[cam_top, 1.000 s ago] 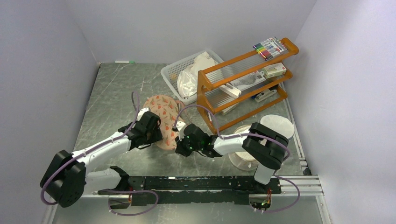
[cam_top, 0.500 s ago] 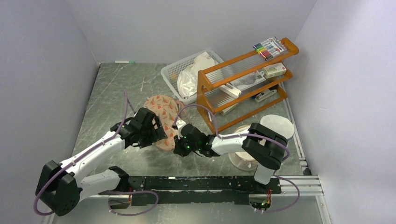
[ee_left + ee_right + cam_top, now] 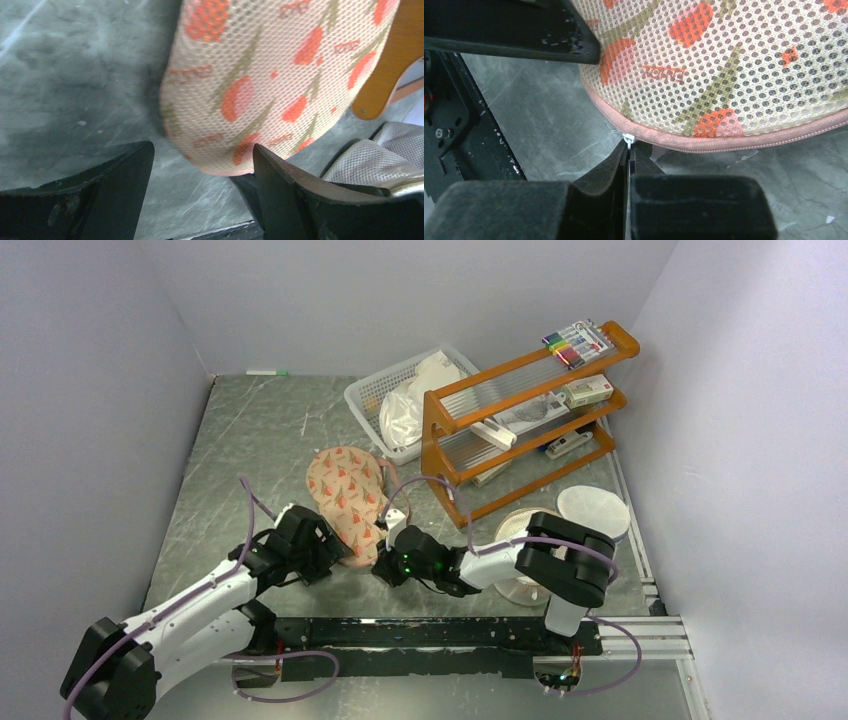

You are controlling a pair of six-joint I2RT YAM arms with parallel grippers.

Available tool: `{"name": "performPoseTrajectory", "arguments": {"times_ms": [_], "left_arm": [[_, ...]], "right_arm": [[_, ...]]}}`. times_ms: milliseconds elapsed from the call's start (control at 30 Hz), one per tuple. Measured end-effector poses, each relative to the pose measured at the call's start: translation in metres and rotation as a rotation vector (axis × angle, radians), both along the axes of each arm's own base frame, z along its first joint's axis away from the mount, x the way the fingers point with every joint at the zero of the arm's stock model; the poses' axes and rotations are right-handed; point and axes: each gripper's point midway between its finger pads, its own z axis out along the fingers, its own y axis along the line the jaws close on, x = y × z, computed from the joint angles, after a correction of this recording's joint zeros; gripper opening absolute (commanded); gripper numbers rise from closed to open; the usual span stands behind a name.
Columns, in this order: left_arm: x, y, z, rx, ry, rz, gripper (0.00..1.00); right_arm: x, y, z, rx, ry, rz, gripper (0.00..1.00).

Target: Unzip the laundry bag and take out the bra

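Observation:
The laundry bag (image 3: 345, 492), a flat peach mesh pouch with red-orange flowers and a pink zip rim, lies on the grey table. It fills the left wrist view (image 3: 270, 75) and the right wrist view (image 3: 734, 65). My right gripper (image 3: 629, 145) is shut on the small white zip pull (image 3: 628, 139) at the bag's near rim; in the top view it (image 3: 385, 562) sits at the bag's near end. My left gripper (image 3: 200, 170) is open, its fingers just short of the bag's near left edge, seen from above (image 3: 322, 548). The bra is hidden.
A white basket (image 3: 372, 392) with white plastic bags stands behind the bag. An orange wooden rack (image 3: 520, 410) with markers and boxes stands to the right. White round mesh drums (image 3: 590, 508) sit by the right arm. Walls close in left, back and right.
The left gripper has pulled back toward the near edge and off the bag. The right gripper has shifted slightly nearer, dragging the bag's near end with it.

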Motion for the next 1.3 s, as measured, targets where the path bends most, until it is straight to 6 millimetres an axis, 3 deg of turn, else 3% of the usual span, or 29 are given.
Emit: {"name": "performPoseTrajectory", "arguments": {"times_ms": [300,500,633,1100,1300], "left_arm": [[0.009,-0.005,-0.006,0.015,-0.009,-0.028,0.36],[0.013,-0.001,-0.003,0.056,-0.051,-0.055,0.22],[0.016,0.005,-0.002,0.109,-0.07,-0.084,0.08],[0.019,0.018,0.001,0.199,-0.076,-0.114,0.07],[0.024,0.027,0.003,0.24,-0.092,-0.113,0.07]], "right_arm": [[0.002,0.024,-0.001,0.085,0.002,-0.015,0.0],[0.006,0.042,-0.001,0.074,-0.007,-0.044,0.0],[0.009,0.04,-0.001,0.037,-0.018,-0.077,0.0],[0.024,-0.026,-0.003,-0.169,-0.108,-0.221,0.0],[0.04,-0.039,-0.003,-0.229,-0.165,-0.228,0.0]]}}
